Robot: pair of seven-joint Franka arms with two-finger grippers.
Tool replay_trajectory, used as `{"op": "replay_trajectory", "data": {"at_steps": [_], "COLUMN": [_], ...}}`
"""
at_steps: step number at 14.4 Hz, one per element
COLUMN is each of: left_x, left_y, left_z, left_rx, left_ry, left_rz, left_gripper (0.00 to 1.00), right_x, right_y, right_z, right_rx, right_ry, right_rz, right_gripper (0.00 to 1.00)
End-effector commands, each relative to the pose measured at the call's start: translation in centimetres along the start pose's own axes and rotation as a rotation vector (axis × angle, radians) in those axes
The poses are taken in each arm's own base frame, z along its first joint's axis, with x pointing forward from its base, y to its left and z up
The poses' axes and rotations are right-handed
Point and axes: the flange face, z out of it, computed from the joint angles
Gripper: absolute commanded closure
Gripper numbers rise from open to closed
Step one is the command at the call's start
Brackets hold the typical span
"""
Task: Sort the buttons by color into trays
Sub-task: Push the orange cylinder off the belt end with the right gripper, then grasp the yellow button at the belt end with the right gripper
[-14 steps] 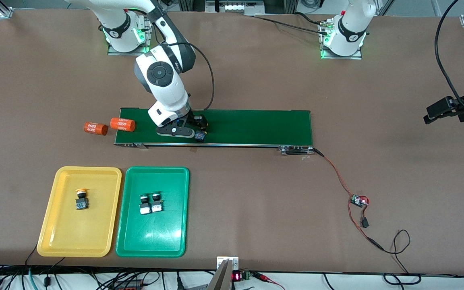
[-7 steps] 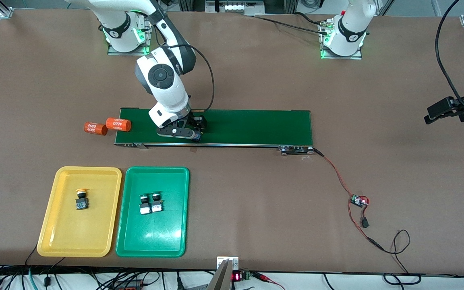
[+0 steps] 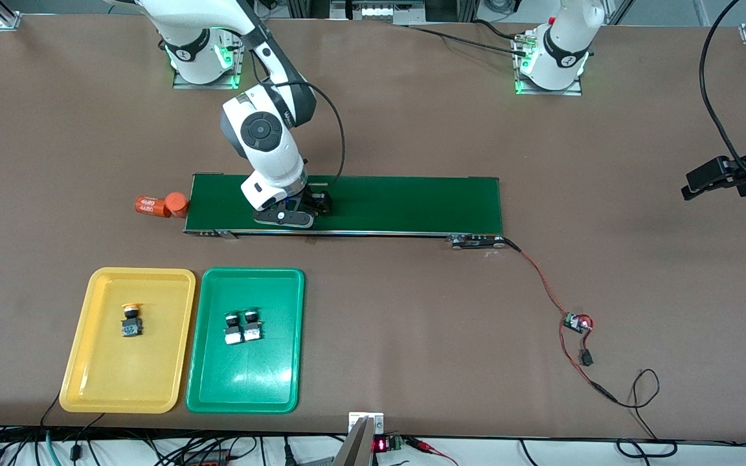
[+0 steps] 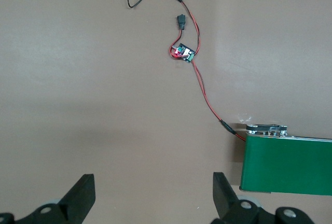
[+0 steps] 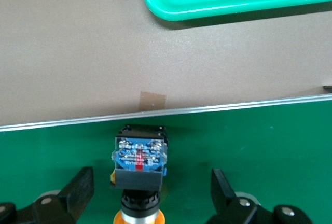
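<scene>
On the dark-green conveyor belt lies a button with a dark body and a yellow cap. My right gripper is low over it, open, one finger on each side and neither touching. In the front view the right gripper hides that button. The yellow tray holds one yellow-capped button. Two buttons sit side by side in the green tray. My left gripper waits open above bare table at the left arm's end.
Two orange cylinders lie together on the table just off the belt's end toward the right arm. A red wire runs from the belt's other end to a small circuit board, nearer the front camera. Cables hang along the table's front edge.
The button rode along the belt toward the right arm's end, and my right gripper settled over it. One orange cylinder rolled off the belt end against the other.
</scene>
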Motion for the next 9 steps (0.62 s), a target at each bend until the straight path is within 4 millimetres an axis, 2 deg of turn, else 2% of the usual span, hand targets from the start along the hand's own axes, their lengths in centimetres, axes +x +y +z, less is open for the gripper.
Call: {"op": "replay_trajectory", "data": {"at_steps": [1,2,3,5,6,7,9], "left_x": [0.0,0.0,0.0,0.0,0.0,0.0,0.0], "left_y": [-0.1,-0.1,-0.1,-0.2,-0.2,-0.1,0.0], "left_z": [-0.3,-0.3,-0.3,-0.3,-0.3,-0.4,-0.3], "left_rx": [0.002,0.002,0.002,0.002,0.002,0.002,0.002], "left_ry": [-0.004,-0.004,-0.004,-0.004,-0.004,-0.002,-0.002], "left_rz": [0.01,0.01,0.01,0.008,0.008,0.01,0.011], "left_gripper": [0.0,0.0,0.0,0.0,0.0,0.0,0.0], "right_x": [0.9,1.1,1.2,1.7,2.0,2.7,5.7], "right_y": [0.1,0.3,0.3,-0.1,0.1,0.4,1.0], "right_z": [0.9,1.0,0.8,0.0,-0.1,-1.2,-5.4], "right_rx": [0.004,0.002,0.004,0.011,0.01,0.01,-0.009], "right_ry": [0.004,0.005,0.007,0.015,0.014,0.015,-0.003], "right_rz": [0.016,0.015,0.014,0.009,0.013,0.025,0.039], "right_gripper": [0.09,0.23,0.41,0.69,0.79,0.86,0.89]}}
